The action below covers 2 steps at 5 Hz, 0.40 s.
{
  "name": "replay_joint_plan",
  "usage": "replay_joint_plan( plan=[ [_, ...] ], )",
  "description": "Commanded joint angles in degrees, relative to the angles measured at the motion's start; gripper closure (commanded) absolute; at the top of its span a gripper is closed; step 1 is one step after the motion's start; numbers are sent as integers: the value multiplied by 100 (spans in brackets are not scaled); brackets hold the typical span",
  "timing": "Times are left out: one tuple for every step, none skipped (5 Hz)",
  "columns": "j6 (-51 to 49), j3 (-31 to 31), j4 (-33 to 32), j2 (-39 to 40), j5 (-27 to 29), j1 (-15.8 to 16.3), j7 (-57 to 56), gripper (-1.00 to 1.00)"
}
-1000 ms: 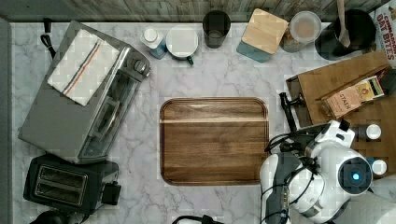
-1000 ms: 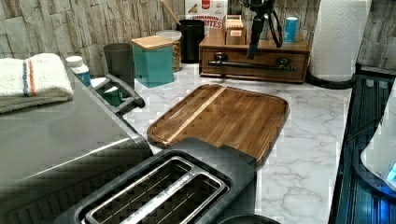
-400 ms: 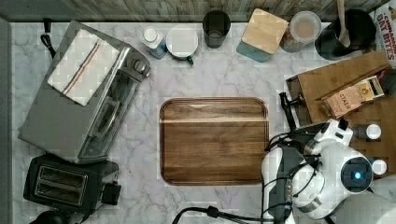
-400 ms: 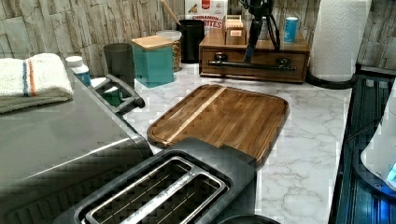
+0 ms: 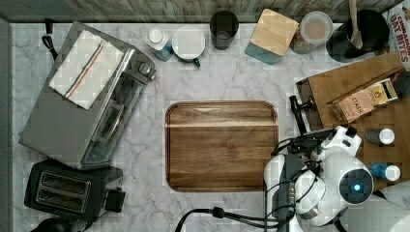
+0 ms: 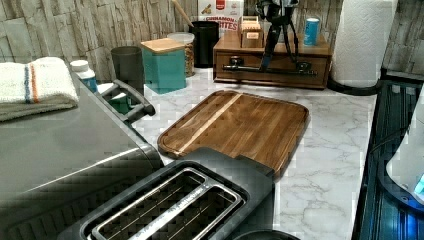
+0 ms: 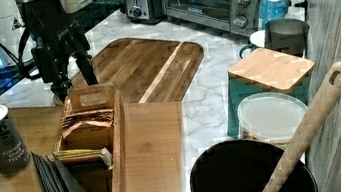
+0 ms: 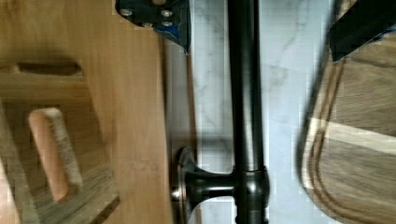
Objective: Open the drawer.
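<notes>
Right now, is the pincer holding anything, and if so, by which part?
Nothing is held. The pincer is open, its fingers straddling the black bar handle of the drawer, with a gap on each side.

I see even, bright indoor light across the marble surface (image 5: 232, 72), with soft, short shadows. The toaster oven (image 5: 87, 121) carries a pale sheen on its metal top. Blocky compression marks mottle every view. My wrist view is close and soft: the handle (image 8: 245, 93) looks smeared, and the tray (image 8: 359, 140) edge blurs.
</notes>
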Motion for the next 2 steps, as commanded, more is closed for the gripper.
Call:
replay_joint_plan(
  plan=[
    [416,258,-430,98,744,-28,-806,-100],
    [637,377,-551,187,1104,-54,-1108,-100]
  ],
)
